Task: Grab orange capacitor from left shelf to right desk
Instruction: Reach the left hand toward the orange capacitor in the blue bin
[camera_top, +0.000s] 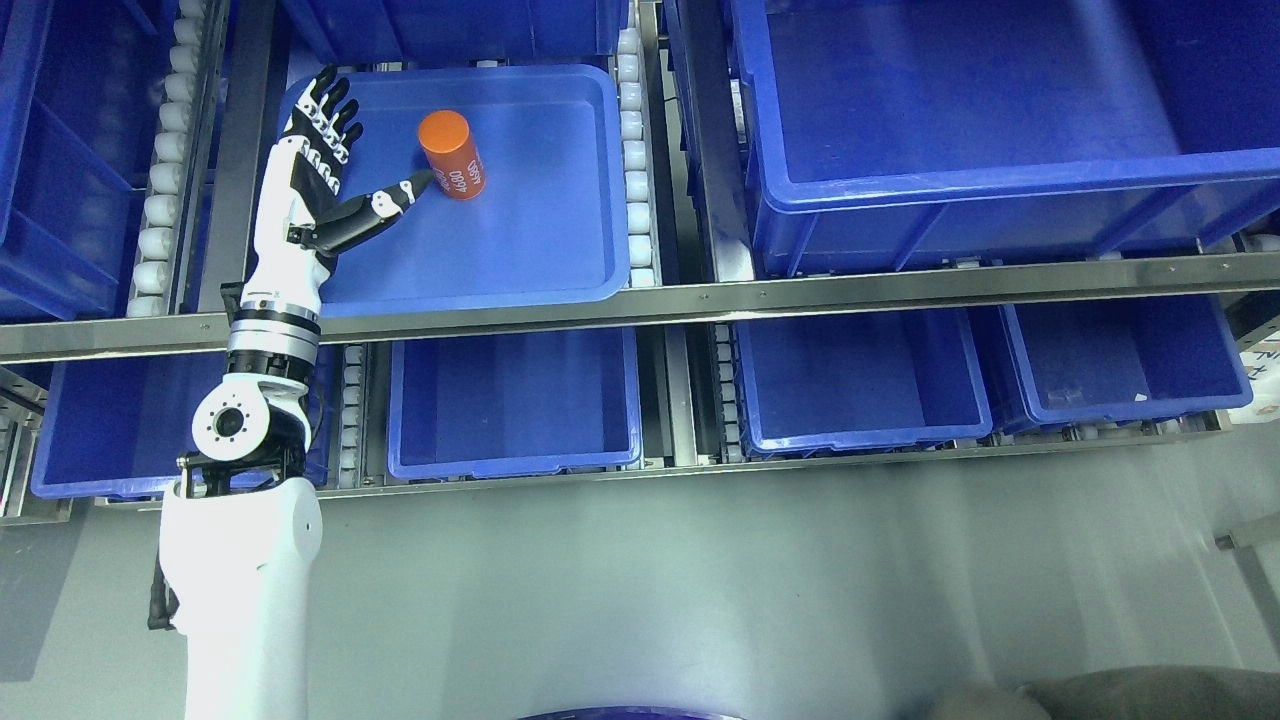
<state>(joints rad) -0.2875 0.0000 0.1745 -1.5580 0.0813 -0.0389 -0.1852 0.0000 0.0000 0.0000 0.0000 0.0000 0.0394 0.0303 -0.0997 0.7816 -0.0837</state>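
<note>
One arm doing the work here, coming up from the lower left: white shell, bare metal joints, and the left hand (325, 165) reaching into the shallow blue tray (560, 250) on the upper shelf level. Fingers (330, 100) are spread wide and pointing up the frame, holding nothing, while the thumb (395, 200) sticks out to the right with its tip right at, maybe touching, the orange capacitor (452, 155). That's sitting in the upper middle of the tray, a stubby smooth cylinder with white print down its side, standing a bit tilted as far as I can tell. My guess is it's rigid and light, with a glossy sleeve that could slip, and being round it'll roll if it gets knocked over. Best bet is to wrap around the middle of the barrel, fingers on one side and thumb opposite, not pinching the top. Tray looks like hard moulded plastic with rounded corners. Further right are white rollers (632, 150) between the lanes, a steel rail (900, 285), and deeper blue bins (1000, 150).
</note>
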